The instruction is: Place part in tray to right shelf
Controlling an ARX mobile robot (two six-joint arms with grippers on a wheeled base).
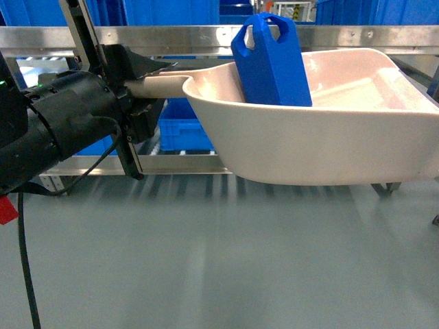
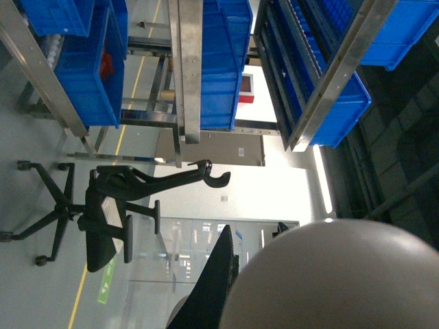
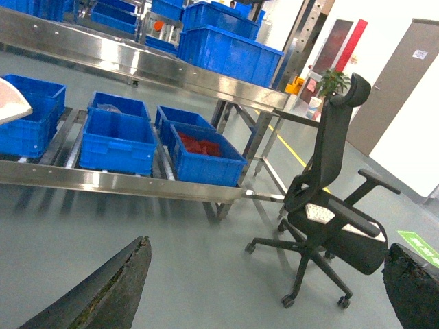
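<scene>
The left pincer (image 1: 140,88) is clamped on the long flat handle of the pale pinkish-beige tray (image 1: 329,137), holding it level in the air above the grey floor (image 1: 206,260) in front of the stainless-steel shelf (image 1: 199,34). The blue jerrycan-shaped part (image 1: 271,62) stands tilted inside the tray, leaning against its back wall. The right pincer (image 3: 274,288) hangs with its two fingers spread wide and nothing between them, near a black office chair (image 3: 329,205).
</scene>
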